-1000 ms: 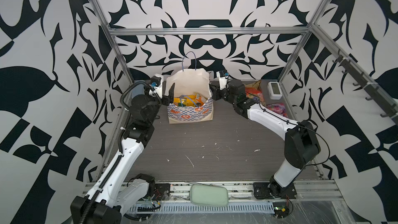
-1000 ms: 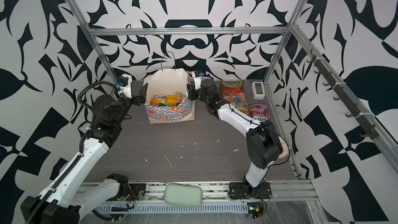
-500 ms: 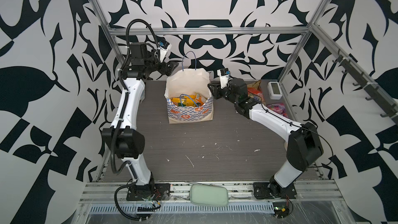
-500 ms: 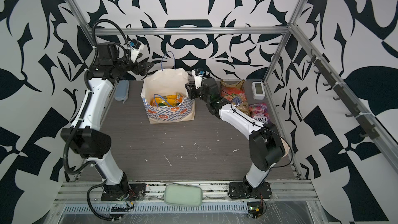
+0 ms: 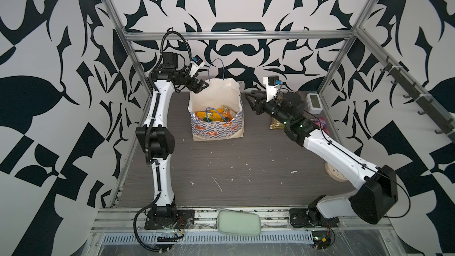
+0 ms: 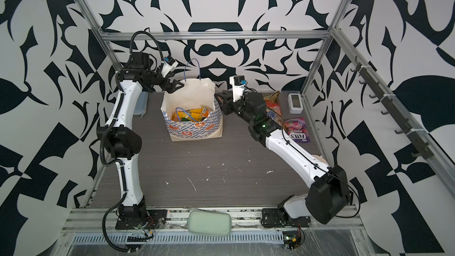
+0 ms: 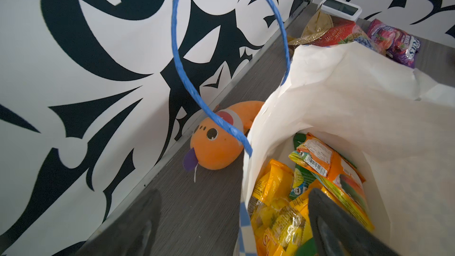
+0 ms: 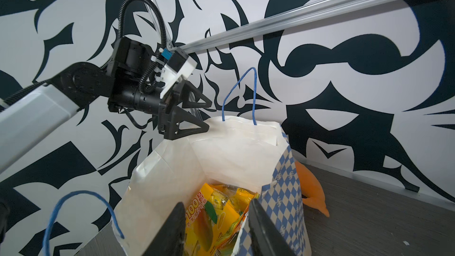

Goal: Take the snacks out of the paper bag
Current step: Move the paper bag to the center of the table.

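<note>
The paper bag stands open at the back of the table. Yellow-orange snacks lie in it. My left gripper is open at the bag's back-left rim, one finger outside the wall and one over the packets. Just off the bag's right wall, my right gripper is open and holds nothing. A gold-red packet and a purple packet lie on the table to the right.
An orange plush toy lies behind the bag against the back wall. A white device sits in the back right corner. A clear tub is at the left, a pale green pouch on the front rail.
My left arm has swung up from low beside the bag's left side to its back-left rim. The right gripper has gone from shut to open at the bag's right edge.
</note>
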### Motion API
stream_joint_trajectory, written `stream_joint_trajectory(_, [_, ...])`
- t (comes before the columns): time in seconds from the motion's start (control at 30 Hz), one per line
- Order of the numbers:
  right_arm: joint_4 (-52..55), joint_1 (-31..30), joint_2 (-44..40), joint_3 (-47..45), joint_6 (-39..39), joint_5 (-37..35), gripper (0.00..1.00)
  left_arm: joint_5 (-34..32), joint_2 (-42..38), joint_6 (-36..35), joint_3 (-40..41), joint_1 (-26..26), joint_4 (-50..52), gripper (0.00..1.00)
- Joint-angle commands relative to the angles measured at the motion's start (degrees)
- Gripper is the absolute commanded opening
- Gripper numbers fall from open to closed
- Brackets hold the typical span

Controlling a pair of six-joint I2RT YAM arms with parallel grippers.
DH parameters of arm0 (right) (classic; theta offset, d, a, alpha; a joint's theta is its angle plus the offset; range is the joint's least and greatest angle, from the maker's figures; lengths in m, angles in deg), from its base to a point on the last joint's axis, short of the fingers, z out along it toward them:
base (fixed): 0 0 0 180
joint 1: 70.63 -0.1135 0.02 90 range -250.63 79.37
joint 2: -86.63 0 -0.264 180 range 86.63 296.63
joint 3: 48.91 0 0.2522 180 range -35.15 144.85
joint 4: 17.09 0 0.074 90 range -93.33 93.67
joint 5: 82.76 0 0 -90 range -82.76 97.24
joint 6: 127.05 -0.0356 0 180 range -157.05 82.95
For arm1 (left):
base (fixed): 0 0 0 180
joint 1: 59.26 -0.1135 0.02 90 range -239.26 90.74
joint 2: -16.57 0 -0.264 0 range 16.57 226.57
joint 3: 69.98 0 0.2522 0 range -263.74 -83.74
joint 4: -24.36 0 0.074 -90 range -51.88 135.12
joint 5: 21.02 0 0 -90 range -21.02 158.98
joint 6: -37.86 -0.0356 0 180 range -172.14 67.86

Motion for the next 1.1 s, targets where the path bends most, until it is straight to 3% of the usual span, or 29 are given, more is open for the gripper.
stream_joint_trajectory(0.0, [-1.06,-0.37,-1.99,-0.16,-0.08,-0.68,0.45,2.03,2.58,-3.33,-2.22,0.02,6.68,0.91])
stream_joint_trajectory(0.07, [-1.09,-0.38,-2.23,-0.32,-0.15,-0.19,0.45,1.34,3.47,-3.94,-1.89,0.21,7.33,0.88])
stream_joint_trajectory(0.17, [-1.26,-0.39,-2.21,-0.45,-0.5,0.02,0.45,0.46,4.06,-4.81,-0.55,0.21,7.75,0.71])
stream_joint_trajectory(0.3, [-1.26,-0.39,-1.95,-0.62,-0.79,-0.42,0.45,-0.26,3.95,-6.09,-0.24,0.59,8.79,0.38])
stream_joint_trajectory(0.4, [-1.35,-0.39,-1.7,-0.65,-1.28,-0.77,0.45,-1.37,2.1,-6.59,2.16,1.2,6.88,0.18])
stream_joint_trajectory(0.57, [-1.8,-0.38,-1.49,-0.8,-1.82,-0.89,0.45,-4.46,-0.2,-7.55,4.23,2.55,5.02,0.0])
stream_joint_trajectory(0.83, [2.29,-0.6,-0.11,1.59,-1.47,3.56,0.45,-7.26,-4.61,-6.96,6.28,4.13,2.43,0.0])
stream_joint_trajectory(1.07, [7.32,-2.0,3.05,2.63,0.77,8.85,0.45,-10.81,-16.16,-4.7,18.49,6.73,-5.91,0.0])
